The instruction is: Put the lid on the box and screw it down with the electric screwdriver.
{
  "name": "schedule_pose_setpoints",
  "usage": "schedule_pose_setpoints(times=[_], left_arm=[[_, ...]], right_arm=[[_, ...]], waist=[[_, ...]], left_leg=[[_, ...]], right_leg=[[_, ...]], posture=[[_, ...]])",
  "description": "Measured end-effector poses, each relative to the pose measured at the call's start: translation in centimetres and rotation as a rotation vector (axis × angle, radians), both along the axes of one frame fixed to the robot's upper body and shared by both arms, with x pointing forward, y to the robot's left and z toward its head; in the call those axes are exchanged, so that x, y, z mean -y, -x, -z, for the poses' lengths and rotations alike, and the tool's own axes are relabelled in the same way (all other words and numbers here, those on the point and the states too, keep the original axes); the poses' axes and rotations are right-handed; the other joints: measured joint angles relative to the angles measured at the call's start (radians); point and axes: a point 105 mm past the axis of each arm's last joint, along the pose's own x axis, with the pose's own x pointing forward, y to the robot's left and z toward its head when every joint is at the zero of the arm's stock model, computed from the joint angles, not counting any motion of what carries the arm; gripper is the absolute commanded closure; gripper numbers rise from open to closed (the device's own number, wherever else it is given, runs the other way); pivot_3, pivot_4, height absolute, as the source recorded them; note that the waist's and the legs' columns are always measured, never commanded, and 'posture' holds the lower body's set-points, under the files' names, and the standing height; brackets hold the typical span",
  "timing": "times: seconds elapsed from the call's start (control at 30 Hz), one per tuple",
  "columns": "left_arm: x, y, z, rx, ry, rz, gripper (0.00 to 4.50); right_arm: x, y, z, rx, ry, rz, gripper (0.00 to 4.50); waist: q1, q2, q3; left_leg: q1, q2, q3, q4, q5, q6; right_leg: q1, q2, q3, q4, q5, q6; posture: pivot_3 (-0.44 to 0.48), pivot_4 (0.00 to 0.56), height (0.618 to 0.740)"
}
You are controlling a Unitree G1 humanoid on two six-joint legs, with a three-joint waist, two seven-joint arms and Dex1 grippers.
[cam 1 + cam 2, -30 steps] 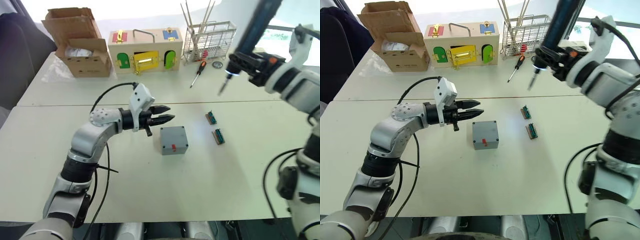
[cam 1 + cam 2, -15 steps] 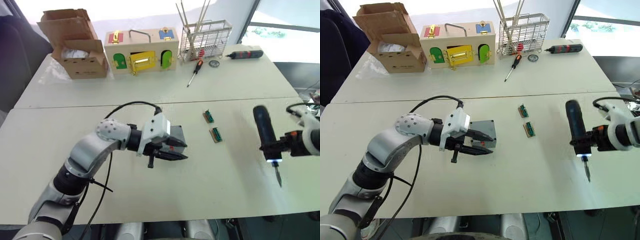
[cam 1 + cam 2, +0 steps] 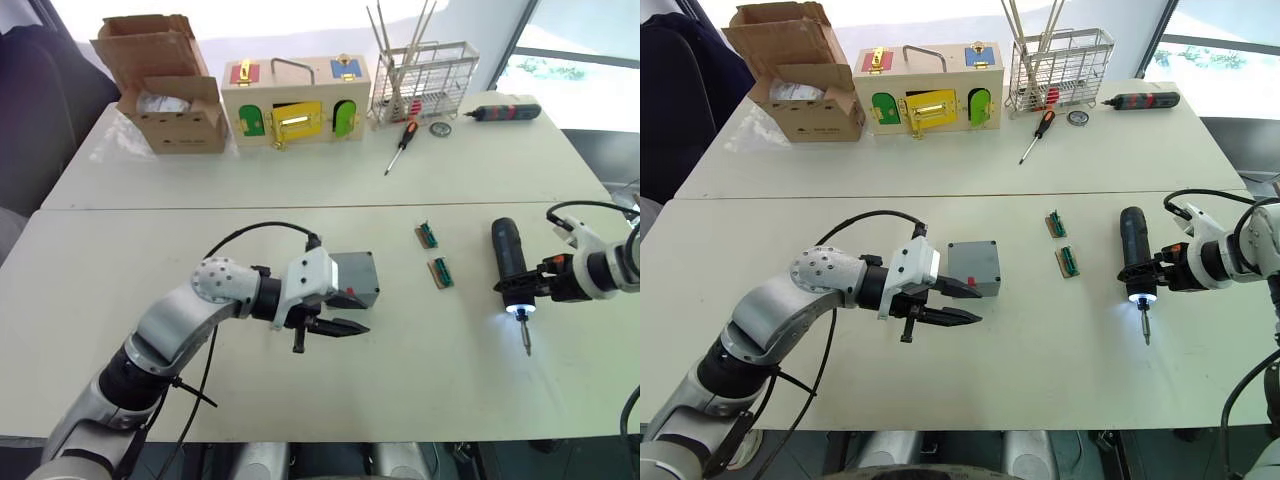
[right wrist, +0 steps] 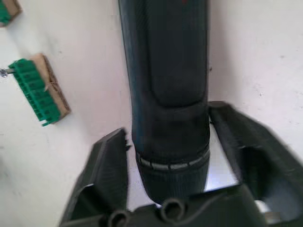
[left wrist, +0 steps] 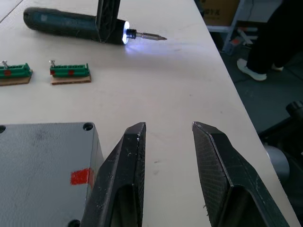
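Two pale tables (image 3: 300,420) stand pushed together, and dark floor shows past the near edge. At the back sit a brown cardboard box (image 3: 165,85), a wooden box with coloured doors (image 3: 295,100) and a wire basket (image 3: 425,80). Near the basket lie a thin orange-and-black hand screwdriver (image 3: 400,143) and a small black-and-red tool (image 3: 503,110). The grey box (image 3: 973,267) sits in the middle of the near table with its lid on and a red mark on its side. The left gripper (image 3: 945,303) is just beside the box, with its fingers open and holding nothing. The electric screwdriver (image 3: 508,266) lies on the table to the right, its tip light on. The right gripper (image 4: 163,156) has its fingers on both sides of the screwdriver. Two small green parts (image 3: 432,254) lie between the box and the screwdriver.
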Motion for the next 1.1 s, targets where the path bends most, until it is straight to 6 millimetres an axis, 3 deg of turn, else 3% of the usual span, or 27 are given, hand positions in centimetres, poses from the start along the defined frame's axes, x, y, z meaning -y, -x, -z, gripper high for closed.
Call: schedule_pose_setpoints(times=[0.03,0.2,0.27,0.37,0.43,0.5,0.53,0.6,0.67,0.73,0.9,1.1], left_arm=[[0.0,0.0,0.1,-0.003,-0.001,-0.002,2.97],[0.0,-0.2,0.1,0.000,0.000,-0.019,2.97],[-0.1,-0.3,0.0,0.003,0.001,-0.027,2.97],[-0.6,-1.0,-0.5,0.021,0.016,-0.073,2.97],[-1.6,-2.4,-1.3,0.028,0.045,-0.153,2.97],[-2.8,-4.1,-2.2,0.034,0.062,-0.245,2.97],[-3.3,-4.5,-2.4,0.037,0.057,-0.271,2.97],[-4.5,-5.1,-2.3,0.035,0.025,-0.309,2.97],[-6.2,-5.6,-1.4,0.023,-0.055,-0.337,2.97],[-7.5,-5.9,-0.5,0.020,-0.124,-0.358,2.97],[-8.5,-5.9,2.7,-0.053,-0.197,-0.382,2.97],[-6.9,-5.9,3.4,-0.058,-0.168,-0.352,2.97]], right_arm=[[0.1,-0.1,0.0,0.005,0.008,0.001,0.06],[0.9,-0.6,-0.1,0.029,0.054,0.028,0.02],[1.1,-1.1,-1.0,0.063,0.047,0.056,0.02],[0.8,-2.2,-4.0,0.211,0.055,0.041,0.02],[-0.1,-3.2,-7.6,0.410,0.081,-0.012,0.02],[-2.4,-3.2,-10.9,0.609,0.082,-0.128,0.02],[-3.7,-2.7,-11.1,0.663,0.086,-0.202,0.02],[-7.1,-1.5,-9.7,0.711,0.052,-0.386,0.02],[-11.3,0.5,-6.1,0.671,-0.070,-0.551,0.02],[-13.7,1.7,-3.7,0.639,-0.136,-0.622,0.02],[-14.0,1.8,-1.3,0.692,-0.045,-0.665,0.02],[-15.5,1.9,1.0,0.682,-0.045,-0.710,0.02]], waist=[[0.001,0.000,0.000],[0.002,0.000,0.000],[0.001,0.000,0.000],[0.002,0.000,0.000],[0.001,0.001,0.000],[0.001,0.000,0.000],[0.002,-0.002,-0.001],[0.002,-0.004,-0.001],[0.001,-0.004,0.000],[0.000,-0.004,0.000],[0.004,-0.004,0.000],[0.001,-0.004,0.000]], left_leg=[[0.000,0.000,-0.001,0.003,-0.001,0.001],[0.000,-0.002,-0.001,0.009,-0.003,0.005],[0.000,-0.002,-0.001,0.009,-0.004,0.006],[0.000,-0.002,-0.001,0.008,-0.004,0.006],[0.000,-0.001,-0.001,0.008,-0.004,0.005],[0.000,0.000,-0.003,0.008,-0.004,0.005],[0.000,0.001,-0.004,0.007,-0.004,0.006],[0.000,0.001,-0.005,0.007,-0.004,0.006],[0.000,0.000,-0.004,0.008,-0.004,0.006],[0.000,-0.001,-0.003,0.009,-0.004,0.005],[0.001,-0.003,-0.003,0.010,-0.004,0.006],[0.001,-0.001,-0.004,0.010,-0.004,0.005]], right_leg=[[0.001,0.000,-0.001,0.000,0.000,0.000],[0.007,-0.001,-0.001,-0.002,0.000,0.000],[0.006,-0.001,0.000,-0.002,0.000,0.001],[0.005,-0.001,-0.001,-0.001,0.000,0.001],[0.004,-0.001,-0.001,0.000,0.000,0.001],[0.005,0.001,-0.002,0.000,0.000,0.001],[0.006,0.001,-0.003,0.000,0.000,0.001],[0.007,0.001,-0.004,-0.001,0.000,0.001],[0.006,0.001,-0.003,0.000,0.001,0.001],[0.006,0.000,-0.002,0.001,0.001,0.001],[0.009,-0.001,-0.002,-0.001,0.001,0.002],[0.008,0.000,-0.003,0.000,0.001,0.002]], posture=[[0.000,0.150,0.730],[0.000,0.150,0.730],[0.000,0.150,0.730],[0.000,0.150,0.730],[0.000,0.150,0.730],[0.000,0.150,0.730],[0.000,0.150,0.730],[0.000,0.150,0.730],[0.000,0.150,0.730],[0.000,0.150,0.730],[0.000,0.150,0.730],[0.000,0.150,0.730]])
